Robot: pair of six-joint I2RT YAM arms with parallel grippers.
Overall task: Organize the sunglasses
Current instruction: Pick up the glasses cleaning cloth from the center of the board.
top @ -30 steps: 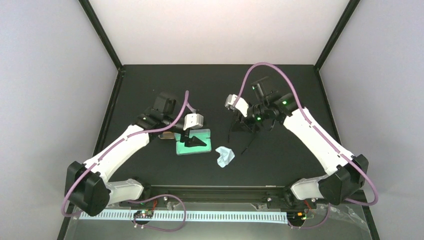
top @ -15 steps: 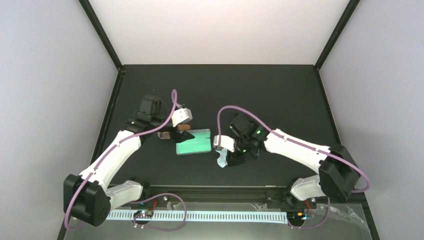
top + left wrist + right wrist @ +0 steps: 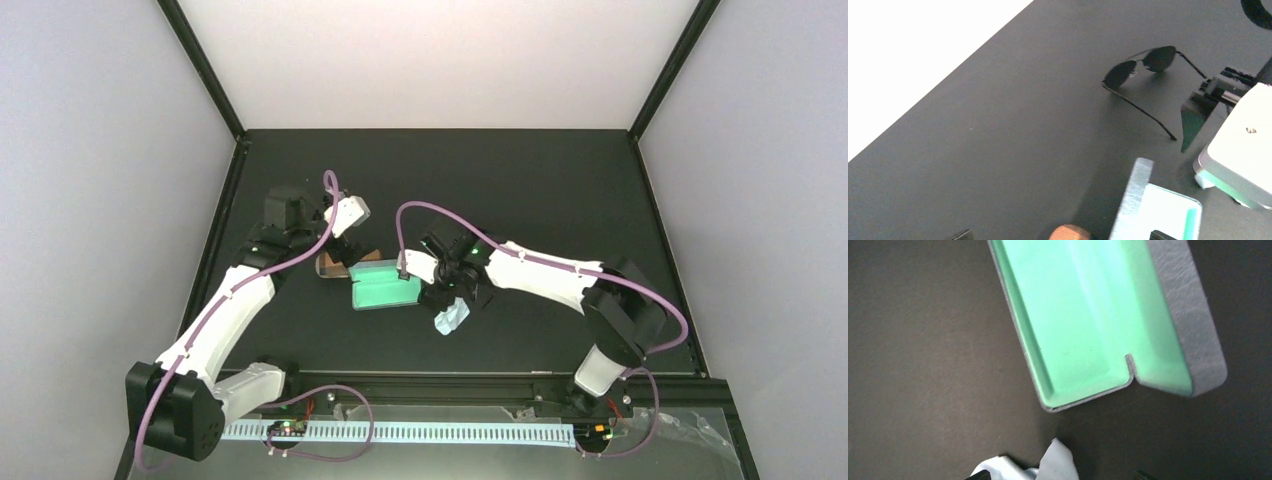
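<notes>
1. Check the left gripper (image 3: 1060,234). In its wrist view only the two fingertips show, at the bottom edge and far apart. The jaws stand wide and grip nothing. The rounded top of the tan case (image 3: 333,263) shows between them without filling the gap; you cannot tell from this view whether either finger touches it. In the overhead view, this gripper sits over the tan case, just left of the open case (image 3: 385,288).

2. Check the right gripper (image 3: 1060,474). Its fingertips show as two dark corners at the bottom edge of its wrist view, well apart. The jaws are spread and clamp nothing. The light blue cloth (image 3: 1045,466) lies crumpled on the table (image 3: 998,150) between and below them. In the overhead view, this gripper hangs at the right end of the open case, with the cloth just beside it on the near side.

3. Locate the black sunglasses (image 3: 1143,61). The left wrist view shows them resting on the table with both thin arms unfolded and the dark lenses facing away from the case. They sit apart from the open case, on its far side, near the white camera housing (image 3: 1243,145) on the right arm. No gripper touches them. In the overhead view you cannot make them out.

4. Note the open case. It lies flat on the table with its lid folded back. Its green lining is bare.
</notes>
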